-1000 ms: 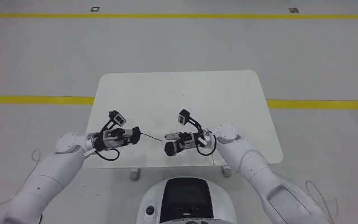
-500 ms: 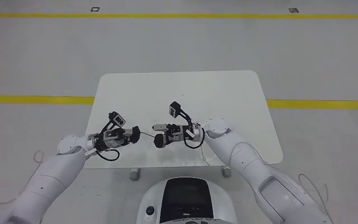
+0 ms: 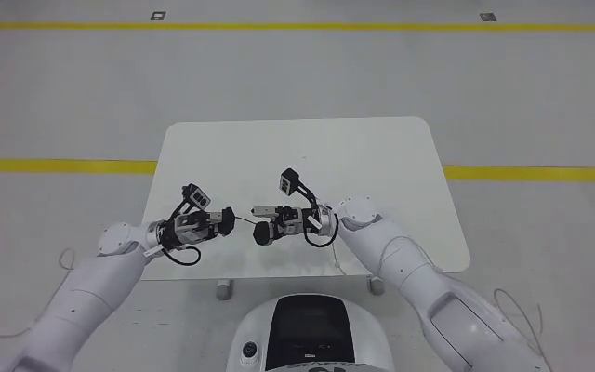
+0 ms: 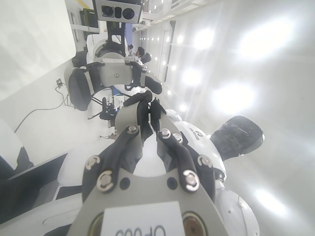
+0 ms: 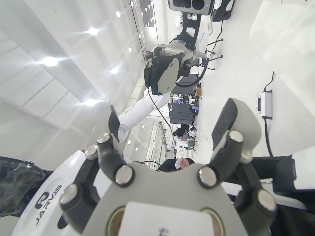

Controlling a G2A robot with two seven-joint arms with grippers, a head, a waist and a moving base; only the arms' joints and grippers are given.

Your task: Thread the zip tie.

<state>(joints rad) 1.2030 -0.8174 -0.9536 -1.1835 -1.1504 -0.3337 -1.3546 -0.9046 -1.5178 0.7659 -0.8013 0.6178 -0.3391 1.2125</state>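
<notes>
A thin black zip tie (image 3: 242,219) hangs in the air over the table's near edge, between my two grippers. My left gripper (image 3: 229,221) is shut on one end of it; in the left wrist view the black tie (image 4: 144,97) sits pinched at the tips of the left gripper (image 4: 149,109). My right gripper (image 3: 259,223) faces it a short way off, open, its fingers on either side of the tie's free end. In the right wrist view the right gripper (image 5: 169,120) stands wide open, with the left gripper (image 5: 160,74) straight ahead.
The white table (image 3: 372,158) lies under and beyond both grippers, with nothing else on it. Yellow floor lines run behind it and at both sides.
My right gripper has moved left toward the left gripper, closing the gap along the zip tie. The left arm has barely moved.
</notes>
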